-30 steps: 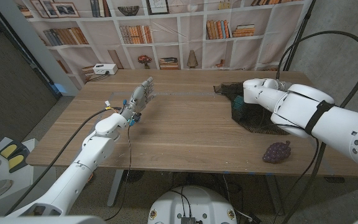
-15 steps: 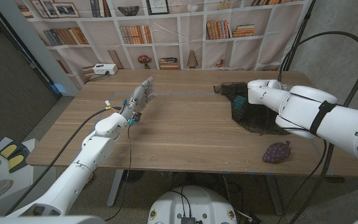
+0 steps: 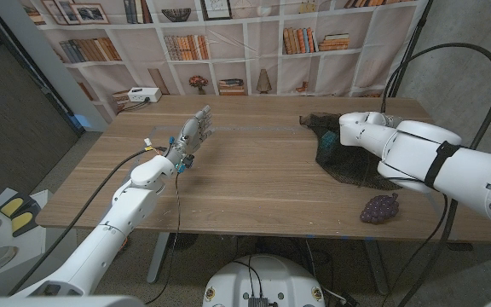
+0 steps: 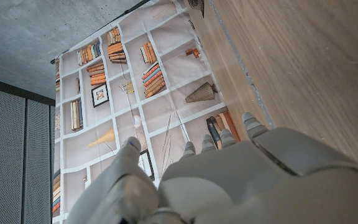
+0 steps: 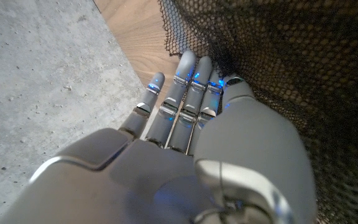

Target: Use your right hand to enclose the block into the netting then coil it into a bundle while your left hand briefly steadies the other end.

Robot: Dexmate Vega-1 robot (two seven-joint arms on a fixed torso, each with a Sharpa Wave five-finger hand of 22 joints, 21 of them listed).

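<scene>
A dark netting (image 3: pixel 352 162) lies spread on the wooden table (image 3: pixel 254 183) at the right. I can make out the teal block under the mesh, just left of my right hand. My right hand (image 3: pixel 349 127) is over the netting's far part, mostly hidden by its own wrist. In the right wrist view, my right hand (image 5: pixel 185 124) has its fingers nearly closed, their tips at the edge of the netting (image 5: pixel 284 68), with nothing plainly gripped. My left hand (image 3: pixel 196 130) stands at the table's left, fingers apart and pointing up, holding nothing; its back (image 4: pixel 229 174) also shows in the left wrist view.
A purple bunch of grapes (image 3: pixel 380 207) lies near the front right edge, close beside my right forearm. A small white box (image 3: pixel 144 94) sits at the back left corner. A bookshelf backdrop stands behind the table.
The netting's far left corner has moved slightly rightward. My right hand has shifted slightly rightward. The left arm has not moved.
</scene>
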